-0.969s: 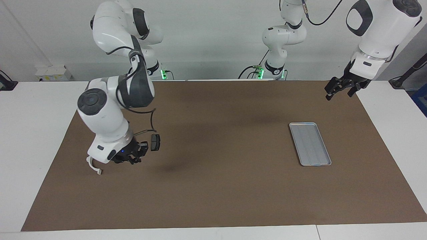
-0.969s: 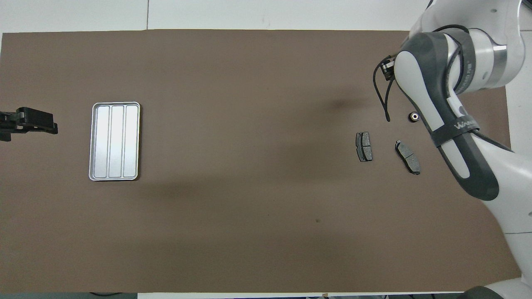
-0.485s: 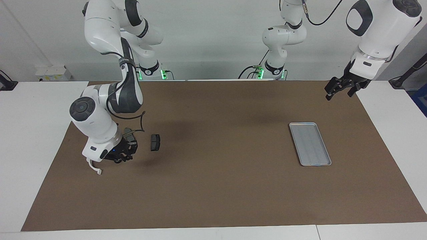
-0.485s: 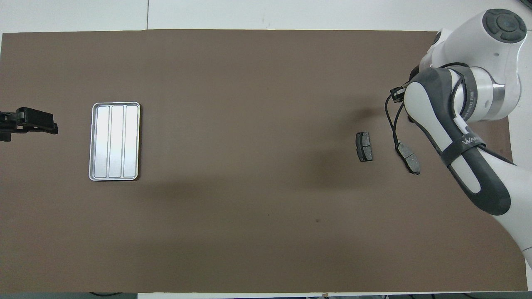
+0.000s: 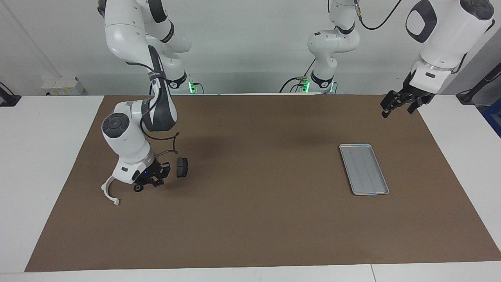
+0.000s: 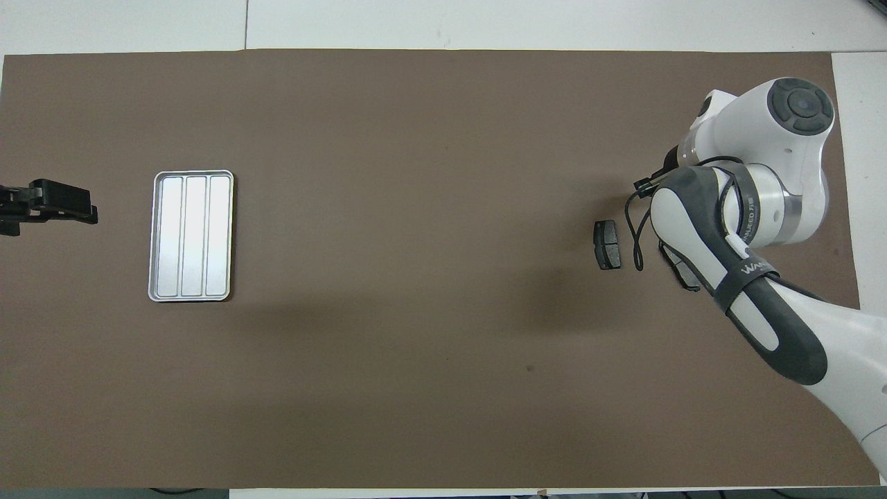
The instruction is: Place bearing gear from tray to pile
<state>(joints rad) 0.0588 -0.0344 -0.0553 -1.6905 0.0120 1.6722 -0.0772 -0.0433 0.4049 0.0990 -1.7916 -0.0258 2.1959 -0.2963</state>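
We see the right end effector low over the brown mat at the right arm's end of the desk, its fingertips partly closed, most likely on something; in the facing view nothing shows clearly between them, so we cannot tell what it holds. In the overhead view it is hidden under the arm's own wrist. Just beside it, resting on the mat, sits the bearing gear, a small dark round part, too small for us to read its details and covered by the arm from above. Next to that lies the white half-ring bracket, also hidden in the overhead view. One dark pad lies in plain sight close to the end effector, toward the middle of the desk; a second dark pad shows only as a sliver at the arm's edge from above.

The tray lies well apart, toward the left arm's end, with nothing on it. The left end effector waits raised over the mat's edge near there, fingers spread wide and holding nothing; the overhead view cuts it off at the frame edge.
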